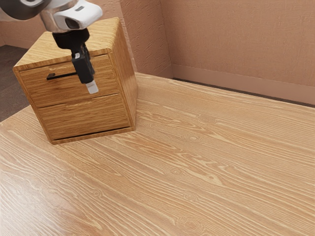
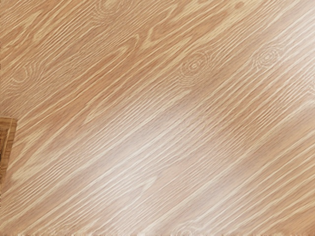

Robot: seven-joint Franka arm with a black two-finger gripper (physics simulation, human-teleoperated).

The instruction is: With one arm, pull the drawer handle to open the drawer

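A small wooden cabinet (image 1: 118, 64) with two drawers stands on the table at the exterior view's upper left. The upper drawer (image 1: 44, 88) carries a thin black bar handle (image 1: 59, 76), and its front looks flush with the lower drawer (image 1: 83, 118). My black gripper (image 1: 90, 86) hangs down in front of the upper drawer, at the handle's end nearer the exterior view's right, its light tip just below handle height. Whether it touches the handle is unclear. In the wrist view a sliver of the cabinet's base (image 2: 6, 135) shows beside the table top.
The wooden table (image 1: 206, 162) stretches wide toward the exterior view's right and front of the cabinet. Pinkish walls (image 1: 236, 39) close the room behind the table. The wood grain of the table (image 2: 172, 123) lies under my hand.
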